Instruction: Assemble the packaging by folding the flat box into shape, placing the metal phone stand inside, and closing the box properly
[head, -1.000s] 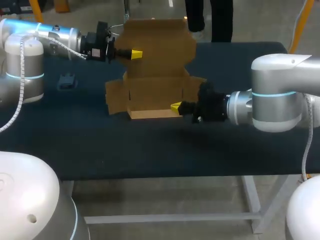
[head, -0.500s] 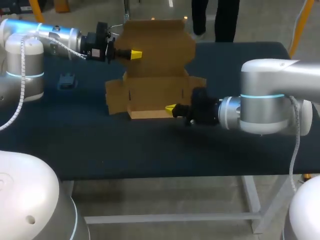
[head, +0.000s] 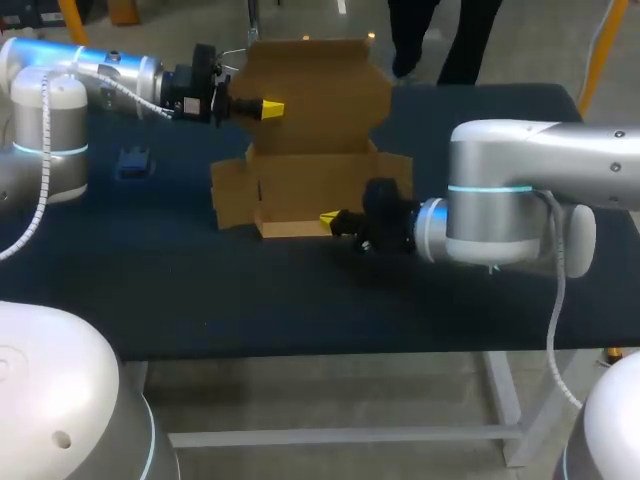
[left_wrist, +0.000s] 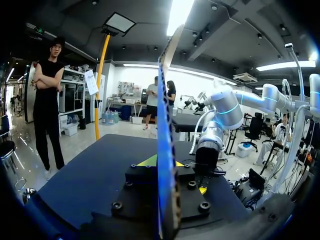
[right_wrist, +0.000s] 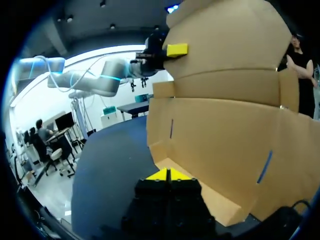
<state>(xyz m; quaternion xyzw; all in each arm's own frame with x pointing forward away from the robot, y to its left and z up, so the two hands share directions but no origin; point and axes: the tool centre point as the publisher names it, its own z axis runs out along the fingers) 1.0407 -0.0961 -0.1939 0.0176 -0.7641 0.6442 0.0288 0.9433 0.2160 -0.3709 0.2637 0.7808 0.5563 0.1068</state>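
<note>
Box stands half-formed at the far middle of the surface, with the lid panel upright and the side flaps splayed outward. Our left end effector is clenched on the lid panel's left edge. In the left wrist view the cardboard runs edge-on between its fingers. We judge this hold pins the box so it neither slides nor topples under a push from the front. Our right end effector has its tips pressed together, gripping nothing, and sits low at the front wall. Presumably it serves as a blunt pusher to fold that wall up. A small dark item at the surface's left, well apart from the box, is probably the phone stand, though it is too small to confirm. It is not yet inside.
</note>
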